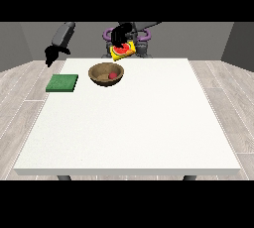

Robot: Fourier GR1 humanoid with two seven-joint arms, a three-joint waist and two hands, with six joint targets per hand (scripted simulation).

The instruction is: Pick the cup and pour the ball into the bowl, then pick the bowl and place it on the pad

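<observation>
The white table (129, 123) fills most of the front view, with all the task's things gathered near its far edge. A brown bowl (106, 74) stands upright on the tabletop close to that edge, somewhat toward the far-left corner, and a small red ball (112, 76) lies inside it, toward the right side of the bowl's hollow. Left of the bowl and apart from it, a flat green pad (62, 83) lies near the table's left edge.

Above and just behind the bowl, off the tabletop, the cup (123, 51) — yellow outside, with a red picture on its side — is held tilted, its printed side toward the camera and its mouth turned left and down toward the bowl. The black hand at the view's right (119, 35) comes in from the upper right and is closed on the cup from above; its fingers merge into one dark shape, so how each one lies cannot be made out, and the cup's upper part is hidden behind it.

The hand at the view's left (51, 54) hangs beyond the far-left corner, clear of the table and of the pad — a dark patch below a grey forearm. Whether its fingers are apart or together cannot be told. The robot's body is mostly hidden behind the raised hand and cup.
</observation>
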